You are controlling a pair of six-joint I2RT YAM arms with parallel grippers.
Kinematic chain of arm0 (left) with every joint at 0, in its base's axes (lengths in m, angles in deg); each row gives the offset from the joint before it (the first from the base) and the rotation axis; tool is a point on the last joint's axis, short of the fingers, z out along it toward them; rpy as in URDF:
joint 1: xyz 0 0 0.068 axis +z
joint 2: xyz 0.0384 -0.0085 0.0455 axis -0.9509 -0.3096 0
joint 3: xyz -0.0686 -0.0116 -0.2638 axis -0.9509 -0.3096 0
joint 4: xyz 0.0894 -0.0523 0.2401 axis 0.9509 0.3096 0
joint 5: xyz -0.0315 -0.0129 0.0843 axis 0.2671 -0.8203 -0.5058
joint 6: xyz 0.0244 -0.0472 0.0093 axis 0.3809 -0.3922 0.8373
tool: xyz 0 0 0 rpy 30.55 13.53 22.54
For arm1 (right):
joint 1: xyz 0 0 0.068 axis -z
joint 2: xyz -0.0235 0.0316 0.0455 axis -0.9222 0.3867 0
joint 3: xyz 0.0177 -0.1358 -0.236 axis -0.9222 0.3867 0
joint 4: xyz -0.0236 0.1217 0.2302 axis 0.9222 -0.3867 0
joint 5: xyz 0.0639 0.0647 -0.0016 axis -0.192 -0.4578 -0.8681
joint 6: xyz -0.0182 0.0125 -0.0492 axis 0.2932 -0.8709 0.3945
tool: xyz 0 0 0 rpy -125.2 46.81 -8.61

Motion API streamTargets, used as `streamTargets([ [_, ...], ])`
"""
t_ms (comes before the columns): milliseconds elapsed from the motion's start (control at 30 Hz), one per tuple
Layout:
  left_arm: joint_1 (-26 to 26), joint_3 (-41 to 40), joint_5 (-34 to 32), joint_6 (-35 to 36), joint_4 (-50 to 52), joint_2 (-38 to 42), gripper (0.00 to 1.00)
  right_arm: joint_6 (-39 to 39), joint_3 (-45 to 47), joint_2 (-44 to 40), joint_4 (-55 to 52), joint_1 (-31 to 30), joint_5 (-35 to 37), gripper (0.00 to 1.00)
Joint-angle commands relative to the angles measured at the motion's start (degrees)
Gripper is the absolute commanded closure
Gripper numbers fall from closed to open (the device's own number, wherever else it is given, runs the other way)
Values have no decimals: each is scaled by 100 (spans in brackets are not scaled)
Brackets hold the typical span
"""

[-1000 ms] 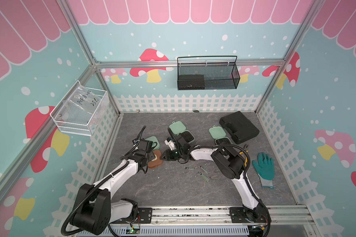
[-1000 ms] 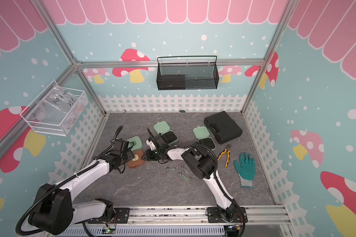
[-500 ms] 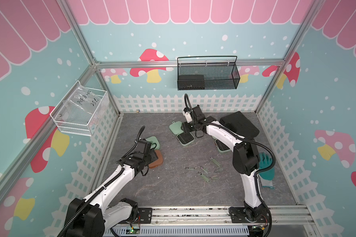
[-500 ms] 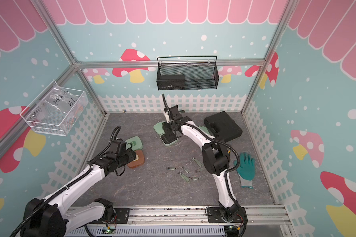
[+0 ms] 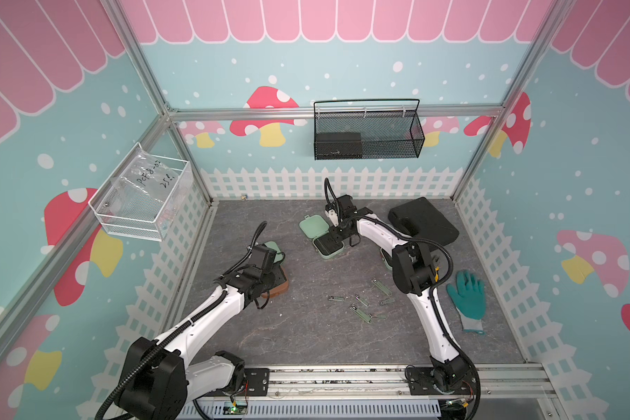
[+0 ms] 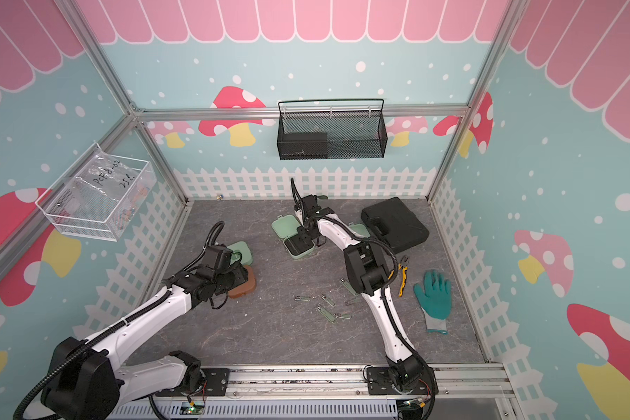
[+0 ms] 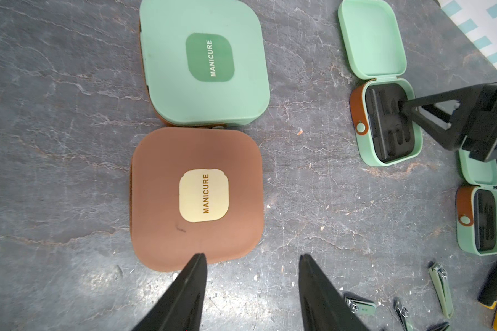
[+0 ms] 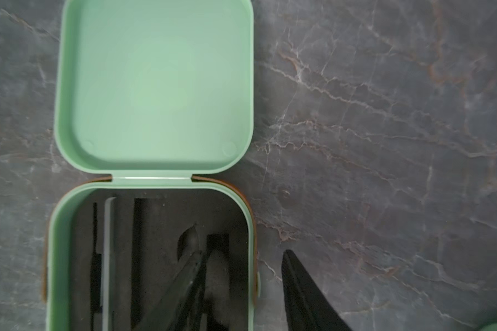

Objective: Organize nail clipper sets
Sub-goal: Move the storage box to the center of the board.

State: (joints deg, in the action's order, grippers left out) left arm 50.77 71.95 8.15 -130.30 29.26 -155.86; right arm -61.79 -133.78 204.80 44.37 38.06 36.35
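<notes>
While both top views show the right gripper (image 5: 342,235) low at the open mint case (image 5: 327,248), the loose clippers (image 5: 360,309) lie well apart from it, nearer the front.

Left wrist: left gripper (image 7: 250,258) spread and empty, one tip over the brown case (image 7: 197,197).

Right wrist: jaws apart, straddling the mint case's side wall, not pinching yet. I'd squeeze gently so it doesn't skid.

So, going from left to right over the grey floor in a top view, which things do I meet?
Brown case → open mint green case → yellow-handled pliers → teal glove.
</notes>
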Motion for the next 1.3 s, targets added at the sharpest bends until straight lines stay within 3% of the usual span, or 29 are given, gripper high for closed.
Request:
streamTargets([
  [0,-32,134,-24,-108,80,-30,46,49,84,63,-78,-6,-16,57],
  [433,-43,125,18,-142,129,49,46,25,2030,-624,831,-90,-121,76],
  [867,-201,-13,127,-315,214,75,46,-166,5056,-2481,2128,-857,-185,77],
  [1267,-464,-201,129,-428,120,58,46,-1102,5760,-2971,2253,-1572,-248,75],
])
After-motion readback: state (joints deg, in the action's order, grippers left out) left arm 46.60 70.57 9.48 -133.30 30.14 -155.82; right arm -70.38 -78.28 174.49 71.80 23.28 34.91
